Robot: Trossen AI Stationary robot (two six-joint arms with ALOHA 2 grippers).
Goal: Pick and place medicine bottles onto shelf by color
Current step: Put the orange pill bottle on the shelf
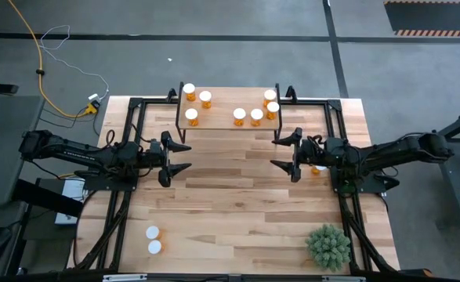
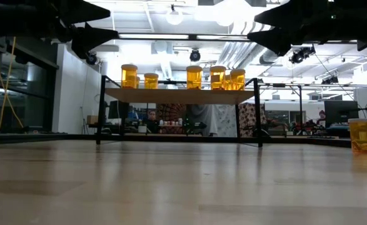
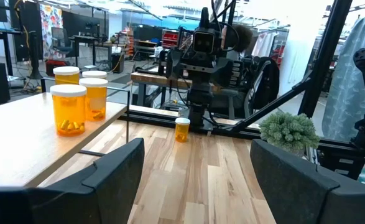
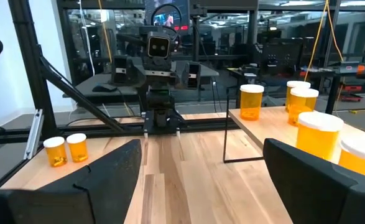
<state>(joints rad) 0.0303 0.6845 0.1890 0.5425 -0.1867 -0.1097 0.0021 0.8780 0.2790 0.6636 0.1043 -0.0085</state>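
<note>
The shelf [image 1: 222, 125] stands at the table's far middle on thin black legs. Several amber medicine bottles with white caps stand upright on it, in a left group [image 1: 191, 117] and a right group [image 1: 256, 117]. Two more bottles [image 1: 153, 233] stand on the tabletop near the front left. One bottle [image 1: 320, 168] stands beside my right arm, partly hidden by it. My left gripper [image 1: 187, 157] and my right gripper [image 1: 275, 153] hang open above the table, level and facing each other, with nothing between their fingers.
A spiky green plant [image 1: 328, 247] sits at the near right corner. Black frame rails [image 1: 128, 141] run along both sides of the table. Bare wood [image 1: 230, 196] lies between the two grippers and toward the near edge.
</note>
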